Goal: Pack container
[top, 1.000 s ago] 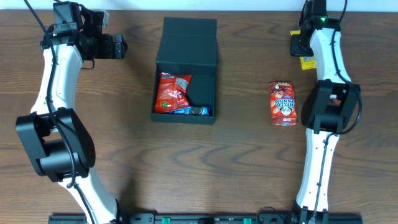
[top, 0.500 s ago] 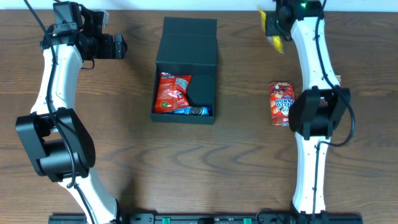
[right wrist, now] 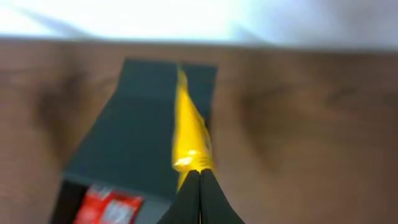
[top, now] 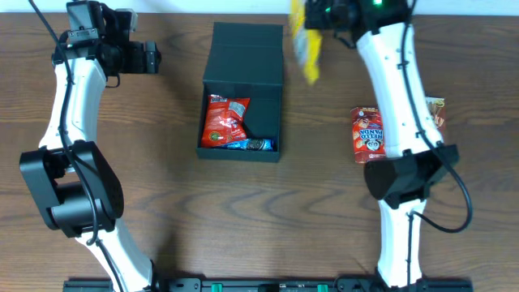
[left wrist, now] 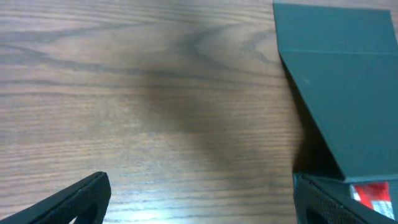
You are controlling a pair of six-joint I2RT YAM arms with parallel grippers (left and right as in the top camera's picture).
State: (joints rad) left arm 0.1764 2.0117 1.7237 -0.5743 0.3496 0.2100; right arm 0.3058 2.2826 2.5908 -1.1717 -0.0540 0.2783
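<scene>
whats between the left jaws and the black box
Only bare wooden table between the left jaws and the container; the overhead and left wrist views both show it.

The container (top: 243, 57) is a matte black, roughly square cardboard box, open, its flap lid swung back on the far side. It lies well apart from the red panda box (top: 369, 135), toward the left arm, with a red packet (top: 225, 120) and a blue packet (top: 251, 144) inside.

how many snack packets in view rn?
5. Red packet and blue packet in the container; yellow packet pinched in the right tool; red Panda packet on the table; pale packet partly behind the right arm. More may be hidden.
</scene>
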